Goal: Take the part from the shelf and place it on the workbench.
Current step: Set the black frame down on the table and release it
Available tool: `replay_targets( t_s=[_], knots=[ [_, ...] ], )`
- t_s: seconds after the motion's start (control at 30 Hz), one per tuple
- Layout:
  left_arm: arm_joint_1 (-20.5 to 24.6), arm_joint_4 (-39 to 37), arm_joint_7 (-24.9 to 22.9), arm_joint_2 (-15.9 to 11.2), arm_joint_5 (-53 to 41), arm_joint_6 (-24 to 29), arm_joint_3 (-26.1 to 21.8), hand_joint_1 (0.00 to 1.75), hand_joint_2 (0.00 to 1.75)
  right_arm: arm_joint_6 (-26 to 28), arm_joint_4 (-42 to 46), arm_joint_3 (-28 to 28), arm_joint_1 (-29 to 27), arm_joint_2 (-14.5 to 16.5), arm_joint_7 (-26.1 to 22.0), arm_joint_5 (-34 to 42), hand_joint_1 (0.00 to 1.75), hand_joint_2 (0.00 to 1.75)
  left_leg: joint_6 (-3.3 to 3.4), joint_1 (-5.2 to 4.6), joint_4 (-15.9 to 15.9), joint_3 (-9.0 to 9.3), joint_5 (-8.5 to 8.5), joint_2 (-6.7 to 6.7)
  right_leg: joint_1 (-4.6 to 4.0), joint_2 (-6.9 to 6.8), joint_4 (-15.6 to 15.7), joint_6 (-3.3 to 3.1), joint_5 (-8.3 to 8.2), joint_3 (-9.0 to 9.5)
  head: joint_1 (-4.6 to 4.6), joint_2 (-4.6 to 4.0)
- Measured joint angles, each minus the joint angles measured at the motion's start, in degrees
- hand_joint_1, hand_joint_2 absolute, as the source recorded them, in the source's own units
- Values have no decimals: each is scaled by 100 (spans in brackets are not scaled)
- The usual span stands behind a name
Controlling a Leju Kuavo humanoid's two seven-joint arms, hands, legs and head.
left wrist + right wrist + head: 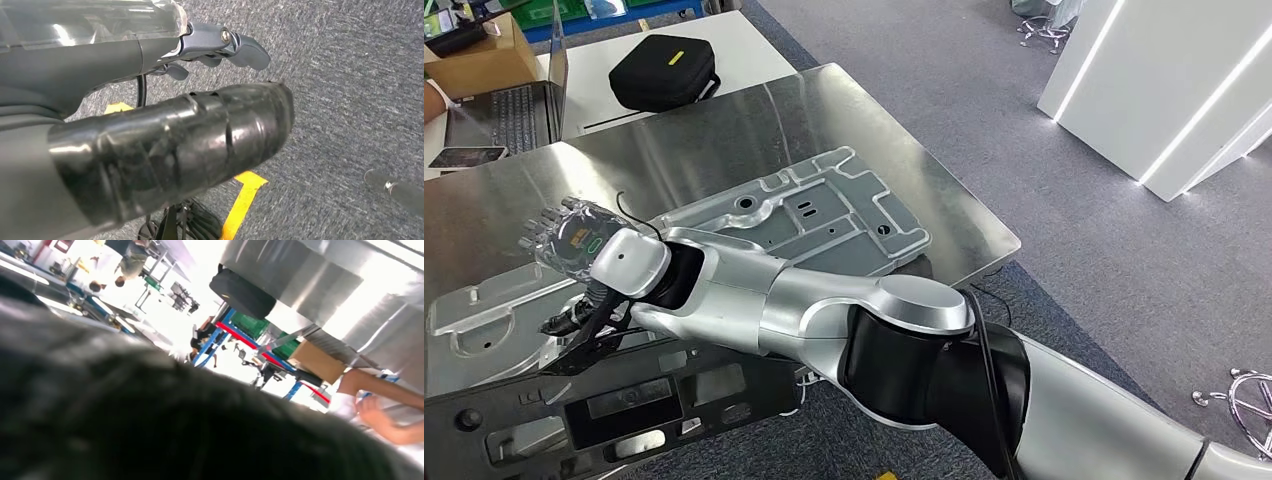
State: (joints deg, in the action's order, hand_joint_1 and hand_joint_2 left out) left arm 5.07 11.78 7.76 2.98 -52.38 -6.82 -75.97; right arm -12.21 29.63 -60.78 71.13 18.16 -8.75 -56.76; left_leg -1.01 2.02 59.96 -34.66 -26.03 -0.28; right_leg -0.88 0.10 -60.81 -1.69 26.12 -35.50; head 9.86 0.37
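Head view: the right arm (824, 310) reached across the steel workbench (724, 130), its right hand (574, 240) above the near-left corner, back of the hand toward the camera. A dark part (594, 410) lay along the bench's near edge below the hand, partly overhanging it; dark fingers (574, 320) reached down to its upper rim. Whether they clasped the rim or merely touched it could not be told, the palm being turned away. One long pale cast plate already lay on the bench, from the left to right of centre, just beside the dark part.

Left wrist view: the left hand (165, 145) hung over grey carpet (350, 75), fingers apart and holding nothing.

The step in hand appeared to be the set-down of the dark part. To do it well, the part would need sliding further onto the steel (its near edge seemed unsupported) before the fingers let go, and it should be kept off the pale plate. The fingers should open only once it lay flat. A black case (662, 70) and a laptop (519, 110) sat at the far side, well apart.
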Motion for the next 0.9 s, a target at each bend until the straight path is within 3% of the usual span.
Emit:
replay_targets(
  t_s=[0.07, 0.13, 0.2, 0.23, 0.27, 0.3, 0.37, 0.43, 0.5, 0.57, 0.67, 0.7, 0.73, 0.77, 0.83, 0.9],
  knots=[
    [2, 0, 21, 3, -6, 0, 0, 0, 0, 3, -6, 0, 8, 0, 2, 0, 0, 0, 67, 24, -27, 4, 24, 8, 26, 0, -316, 68, 216, -134, 1, 0],
    [1, 0, 39, 0, -8, -1, 0, 0, 0, 6, -17, 0, 3, -5, 2, 0, 0, 0, 98, 23, -29, -6, 30, 11, 68, -4, -1022, 129, 569, -458, 0, 0],
    [-2, 0, 58, -1, -9, -3, 0, 0, 0, 8, -32, -1, -12, -19, 7, 0, 0, 0, 99, 22, -27, -10, 31, 10, 102, -5, -1532, 155, 702, -711, 0, 0],
    [-4, 0, 68, -1, -11, -7, 0, 0, 0, 8, -38, -2, -14, -26, 11, 0, 0, 0, 98, 22, -26, -7, 30, 8, 112, -5, -1493, 151, 613, -702, 0, 0],
    [-4, 0, 85, -1, -18, -13, 0, 0, 0, 8, -41, -2, -9, -30, 15, 0, 0, 0, 95, 21, -26, -1, 28, 5, 116, -5, -1232, 134, 434, -585, 0, 0],
    [-2, 0, 104, 0, -25, -21, 0, 0, 0, 9, -43, -2, 2, -32, 18, 0, 0, 0, 90, 22, -27, 5, 25, 3, 112, -4, -826, 104, 224, -397, 0, 0],
    [2, 0, 143, 6, -39, -40, 0, 0, 0, 16, -43, -2, 26, -33, 21, 0, 0, 0, 56, 9, -33, 5, 31, 0, 71, -1, -147, 38, -34, -87, -1, 0],
    [0, 0, 170, 14, -48, -57, 0, 0, 0, 26, -44, -2, 33, -39, 25, 0, 0, 0, -2, 1, -52, -2, 60, 2, 26, 6, 40, -2, -68, -21, -2, 0],
    [-6, 0, 196, 20, -57, -67, 0, 0, 0, 33, -47, -2, 33, -52, 28, 0, 0, 0, -64, 12, -75, -2, 71, 6, 36, 1, 110, -43, -129, -14, -3, 0],
    [-7, 0, 218, 20, -60, -70, 1, 0, 0, 45, -49, -2, 39, -60, 29, -1, 0, 0, -98, 12, 148, -91, -151, 10, 65, -15, 216, -109, -213, -1, -3, 0],
    [-11, 0, 238, 0, -58, -72, 1, 0, 0, 58, -50, -2, 24, -77, 25, -3, 0, 0, -118, 3, 1155, -457, -751, 12, 50, -24, 232, -166, -282, -74, -3, 0],
    [-15, 0, 240, -6, -55, -73, 2, 0, 0, 60, -51, -2, 10, -88, 21, -4, 0, 0, -126, 2, 1387, -522, -834, 12, 40, -25, 209, -168, -296, -114, -3, 0],
    [-18, 0, 240, -10, -51, -75, 2, 0, 0, 59, -51, -2, -3, -101, 18, -6, 0, 0, -130, 2, 1422, -492, -816, 12, 33, -24, 181, -164, -309, -157, -3, 0],
    [-20, 0, 240, -14, -46, -77, 1, 0, 0, 58, -50, -2, -9, -113, 16, -8, 0, 0, -131, 2, 1223, -348, -700, 13, 31, -23, 147, -156, -321, -198, -3, 0],
    [-14, 0, 243, -25, -42, -79, 1, 0, 0, 58, -49, -2, -6, -135, 16, -13, 0, 0, -116, -9, 479, 96, -430, 12, 24, -20, 66, -128, -340, -274, -3, 0],
    [-7, 0, 244, -32, -43, -83, 2, 0, 0, 58, -49, -2, -2, -155, 16, -16, 0, 0, -61, -37, 27, 324, -311, -1, 8, -15, 12, -76, -378, -334, -2, 0]
  ],
)
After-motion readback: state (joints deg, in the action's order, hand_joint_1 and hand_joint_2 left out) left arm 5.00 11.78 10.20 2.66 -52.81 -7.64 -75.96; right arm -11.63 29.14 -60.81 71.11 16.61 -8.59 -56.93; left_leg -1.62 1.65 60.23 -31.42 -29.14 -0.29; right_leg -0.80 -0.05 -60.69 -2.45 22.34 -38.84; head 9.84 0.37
